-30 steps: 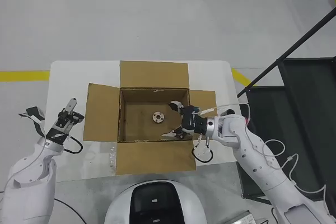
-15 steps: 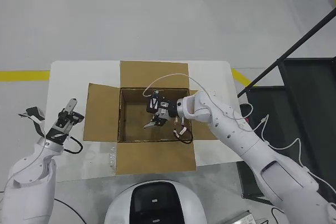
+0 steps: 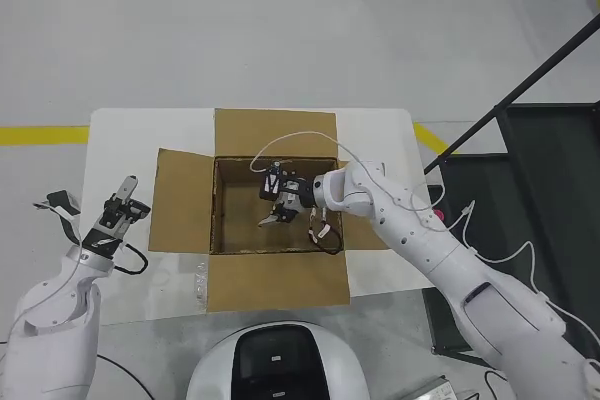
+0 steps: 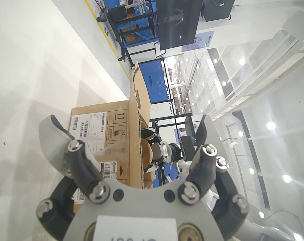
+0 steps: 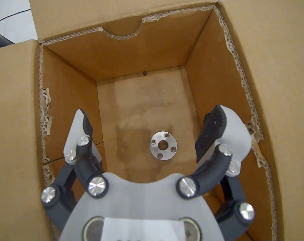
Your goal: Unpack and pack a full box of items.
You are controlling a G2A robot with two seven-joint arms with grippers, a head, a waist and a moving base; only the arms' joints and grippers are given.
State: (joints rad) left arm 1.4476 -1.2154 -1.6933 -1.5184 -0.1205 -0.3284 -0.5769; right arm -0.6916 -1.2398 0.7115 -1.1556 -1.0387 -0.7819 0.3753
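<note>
The box [image 5: 141, 58] stands on the bench [image 3: 120, 130] with all four flaps folded out. It is almost empty. On its floor lie a metal flange [image 5: 163, 145], near the middle, and a small dark speck [image 5: 144, 73] at the foot of one wall. Unpacking therefore looks close to finished, with the flange probably the last real piece to lift out. All of the repacking is still to do. Something clear, perhaps a bag [image 4: 114, 149], lies on the bench against the outside of the box.

The flange lies flat on its face with its bore pointing straight up and four small holes around the bore. As a round disc it has no long axis across the box floor, so any grip across its rim should serve.

The right hand [image 5: 146, 115] hangs inside the box above the flange, fingers spread wide and holding nothing. The left hand [image 4: 126, 122] is outside the box beyond a side flap, also spread and empty.
</note>
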